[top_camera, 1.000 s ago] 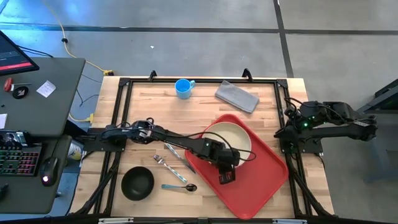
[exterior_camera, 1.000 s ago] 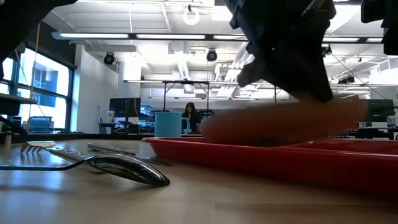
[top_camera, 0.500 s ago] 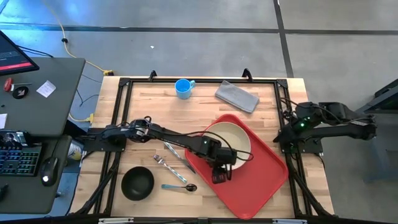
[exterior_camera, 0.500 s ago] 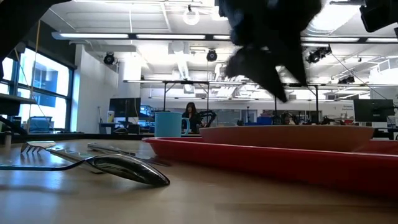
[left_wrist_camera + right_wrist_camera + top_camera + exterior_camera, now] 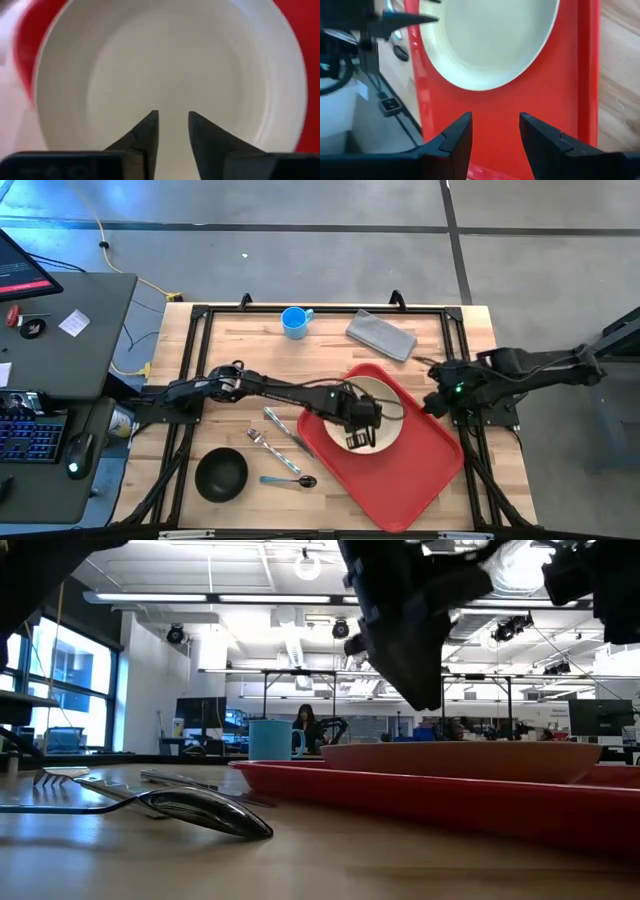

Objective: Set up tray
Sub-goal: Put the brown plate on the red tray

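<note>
The red tray [image 5: 420, 470] lies slantwise on the table's right half, and the round beige plate [image 5: 380, 405] rests flat on its far part. My left gripper [image 5: 352, 442] hangs open over the plate's near half, clear of it; in the left wrist view its fingers [image 5: 172, 120] point down at the plate's hollow [image 5: 170, 65]. In the low view it [image 5: 425, 700] stands above the plate's rim [image 5: 460, 752]. My right gripper [image 5: 430, 402] hovers open by the tray's right edge; its wrist view shows the tray floor [image 5: 540, 115] below the fingers [image 5: 495, 122].
On the far side stand a blue cup [image 5: 295, 321] and a folded grey cloth [image 5: 381, 335]. Left of the tray lie a fork [image 5: 262, 440], a knife [image 5: 290, 435], a spoon [image 5: 288, 480] and a black bowl [image 5: 221, 474]. A black frame rims the table.
My left gripper has moved from the plate's near rim toward the far edge, now over the plate's hollow. The plate, blurred in motion a second ago, now lies still on the tray. My right gripper has reached leftward toward the tray's right edge.
</note>
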Robot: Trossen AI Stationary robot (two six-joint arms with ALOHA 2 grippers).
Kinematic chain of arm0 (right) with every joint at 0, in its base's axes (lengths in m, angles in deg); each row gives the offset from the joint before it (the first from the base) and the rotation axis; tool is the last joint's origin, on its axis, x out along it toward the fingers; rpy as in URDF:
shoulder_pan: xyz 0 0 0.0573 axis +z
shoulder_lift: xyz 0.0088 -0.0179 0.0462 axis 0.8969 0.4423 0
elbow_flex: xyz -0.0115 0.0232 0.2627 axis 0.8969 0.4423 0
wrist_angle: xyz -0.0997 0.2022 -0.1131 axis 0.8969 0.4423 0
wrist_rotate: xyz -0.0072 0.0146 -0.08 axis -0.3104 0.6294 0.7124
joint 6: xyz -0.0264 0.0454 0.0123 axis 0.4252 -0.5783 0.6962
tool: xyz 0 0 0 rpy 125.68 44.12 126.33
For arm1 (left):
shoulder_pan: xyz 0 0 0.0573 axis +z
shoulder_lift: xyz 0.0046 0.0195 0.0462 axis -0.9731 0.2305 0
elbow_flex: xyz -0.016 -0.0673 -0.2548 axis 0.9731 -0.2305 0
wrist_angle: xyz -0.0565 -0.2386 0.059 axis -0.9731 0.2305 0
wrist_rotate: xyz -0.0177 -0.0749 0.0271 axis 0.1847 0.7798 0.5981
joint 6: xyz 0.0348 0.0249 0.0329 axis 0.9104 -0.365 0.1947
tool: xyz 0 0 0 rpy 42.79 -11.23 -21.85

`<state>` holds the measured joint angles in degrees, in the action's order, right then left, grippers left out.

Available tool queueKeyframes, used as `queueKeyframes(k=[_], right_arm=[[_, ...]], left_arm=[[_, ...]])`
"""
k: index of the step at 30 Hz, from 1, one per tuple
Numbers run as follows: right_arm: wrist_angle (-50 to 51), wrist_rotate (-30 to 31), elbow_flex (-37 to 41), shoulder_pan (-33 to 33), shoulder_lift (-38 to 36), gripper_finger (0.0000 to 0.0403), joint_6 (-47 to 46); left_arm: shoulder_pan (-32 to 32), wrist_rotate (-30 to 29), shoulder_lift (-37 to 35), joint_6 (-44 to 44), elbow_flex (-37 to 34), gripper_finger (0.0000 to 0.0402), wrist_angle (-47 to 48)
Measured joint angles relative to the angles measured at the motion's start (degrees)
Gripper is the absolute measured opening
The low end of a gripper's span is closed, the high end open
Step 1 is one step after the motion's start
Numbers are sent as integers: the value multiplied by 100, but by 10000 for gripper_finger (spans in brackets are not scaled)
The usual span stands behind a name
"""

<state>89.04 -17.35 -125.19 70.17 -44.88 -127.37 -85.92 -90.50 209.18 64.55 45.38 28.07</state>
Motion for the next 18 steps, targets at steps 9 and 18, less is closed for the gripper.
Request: queueKeyframes(k=[9,18], right_arm=[[-144,160,2,524,610,153,0],[-220,818,2,612,623,149,17]], left_arm=[[262,1426,132,-204,-818,71,-1013],[-39,2326,246,-433,-883,39,-1449]])
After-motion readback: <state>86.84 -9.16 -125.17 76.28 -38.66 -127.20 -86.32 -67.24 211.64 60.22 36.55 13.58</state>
